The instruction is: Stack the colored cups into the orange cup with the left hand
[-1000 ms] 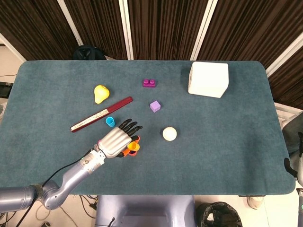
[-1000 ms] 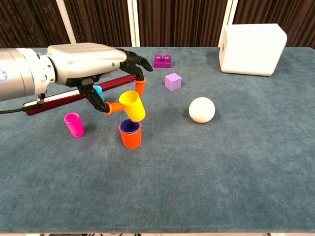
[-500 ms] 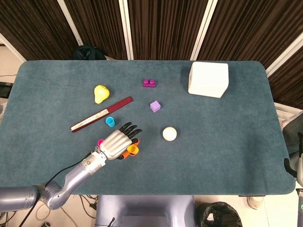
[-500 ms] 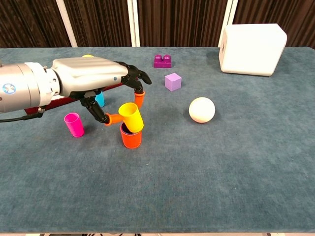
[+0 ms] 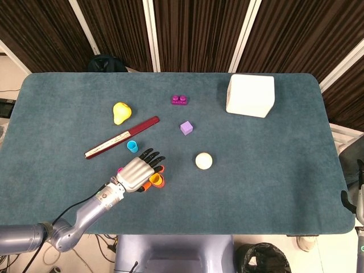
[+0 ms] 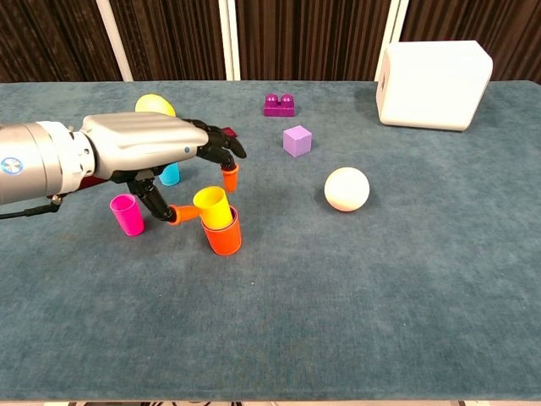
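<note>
While the yellow cup (image 6: 212,208) sits tilted and only partly seated in the orange cup (image 6: 223,239), the main hazard is a jam or tip: judged from its lean, it could stay cocked on the rim, or a sideways nudge from the fingers could topple the orange cup, which stands free on the teal table (image 6: 380,279).

Left hand (image 6: 148,148): opening, with only the thumb tip still against the yellow cup's side; the fingers arch forward above it, slightly apart. Whether the thumb also touches the orange cup's rim cannot be told.

Right hand: partly seen at the right edge of the head view.

Cups not yet stacked: magenta cup (image 6: 126,214), just left of the stack; blue cup (image 6: 170,174), behind the hand and partly hidden.

Other items: white ball (image 6: 347,189), purple cube (image 6: 297,140), white box (image 6: 434,85).
</note>
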Motion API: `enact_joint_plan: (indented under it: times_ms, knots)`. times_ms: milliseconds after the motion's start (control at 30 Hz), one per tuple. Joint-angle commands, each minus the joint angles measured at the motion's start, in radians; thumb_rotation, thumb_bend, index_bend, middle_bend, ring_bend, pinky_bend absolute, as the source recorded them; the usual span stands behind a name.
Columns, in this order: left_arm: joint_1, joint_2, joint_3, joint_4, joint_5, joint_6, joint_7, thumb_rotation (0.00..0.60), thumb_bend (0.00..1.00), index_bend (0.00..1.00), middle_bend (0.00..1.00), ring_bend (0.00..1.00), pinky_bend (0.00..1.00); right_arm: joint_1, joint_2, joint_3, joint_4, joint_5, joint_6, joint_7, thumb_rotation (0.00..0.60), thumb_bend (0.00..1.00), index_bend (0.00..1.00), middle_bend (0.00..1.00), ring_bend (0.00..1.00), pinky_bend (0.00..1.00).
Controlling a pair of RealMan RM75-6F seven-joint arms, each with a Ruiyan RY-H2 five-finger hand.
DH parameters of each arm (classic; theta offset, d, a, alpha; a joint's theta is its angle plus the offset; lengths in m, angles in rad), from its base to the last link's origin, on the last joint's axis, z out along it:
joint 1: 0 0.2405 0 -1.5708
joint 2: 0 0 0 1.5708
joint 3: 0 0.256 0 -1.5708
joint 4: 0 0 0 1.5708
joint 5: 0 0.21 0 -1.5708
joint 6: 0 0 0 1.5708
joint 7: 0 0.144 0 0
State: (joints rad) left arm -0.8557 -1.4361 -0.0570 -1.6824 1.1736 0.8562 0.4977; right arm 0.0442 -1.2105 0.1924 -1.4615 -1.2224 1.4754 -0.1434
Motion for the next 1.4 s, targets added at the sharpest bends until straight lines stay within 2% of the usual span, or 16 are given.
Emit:
enact_joint_plan:
  times_ms: [33, 200, 400, 633, 1000, 1200, 1400]
  knots:
    - [-0.003, 0.001, 0.004, 0.001, -0.022, 0.002, 0.028, 0.600, 0.33, 0.14, 0.05, 0.00, 0.00, 0.000, -0.002, 0.001, 0.001, -0.001, 0.002, 0.000, 0.600, 0.42, 0.04, 0.00, 0.04, 0.01]
    - [-0.003, 0.002, -0.011, -0.009, -0.034, 0.036, 0.052, 0.600, 0.28, 0.09, 0.05, 0.00, 0.00, 0.000, -0.004, 0.002, 0.004, 0.002, 0.001, -0.002, 0.600, 0.42, 0.04, 0.00, 0.04, 0.01]
    - [-0.006, 0.013, -0.072, -0.027, -0.076, 0.083, 0.040, 0.600, 0.27, 0.12, 0.05, 0.00, 0.00, 0.000, -0.005, 0.004, 0.004, 0.006, 0.001, -0.003, 0.600, 0.42, 0.04, 0.00, 0.04, 0.01]
    - [-0.076, 0.055, -0.134, -0.004, -0.297, -0.004, 0.073, 0.600, 0.27, 0.21, 0.05, 0.00, 0.00, 0.001, -0.008, 0.010, 0.016, 0.027, -0.012, -0.003, 0.600, 0.42, 0.04, 0.00, 0.04, 0.01]
    - [-0.158, 0.018, -0.139, 0.157, -0.487, -0.044, 0.116, 0.600, 0.27, 0.23, 0.05, 0.00, 0.00, 0.001, -0.010, 0.018, 0.032, 0.046, -0.020, 0.002, 0.600, 0.42, 0.04, 0.00, 0.04, 0.01]
    - [-0.179, -0.013, -0.115, 0.239, -0.539, -0.082, 0.112, 0.600, 0.27, 0.24, 0.05, 0.00, 0.00, 0.003, -0.010, 0.016, 0.037, 0.050, -0.030, 0.001, 0.600, 0.42, 0.04, 0.00, 0.04, 0.01]
    - [-0.187, -0.039, -0.088, 0.285, -0.545, -0.097, 0.108, 0.600, 0.27, 0.24, 0.05, 0.00, 0.00, 0.003, -0.011, 0.017, 0.039, 0.050, -0.029, -0.001, 0.600, 0.42, 0.04, 0.00, 0.04, 0.01]
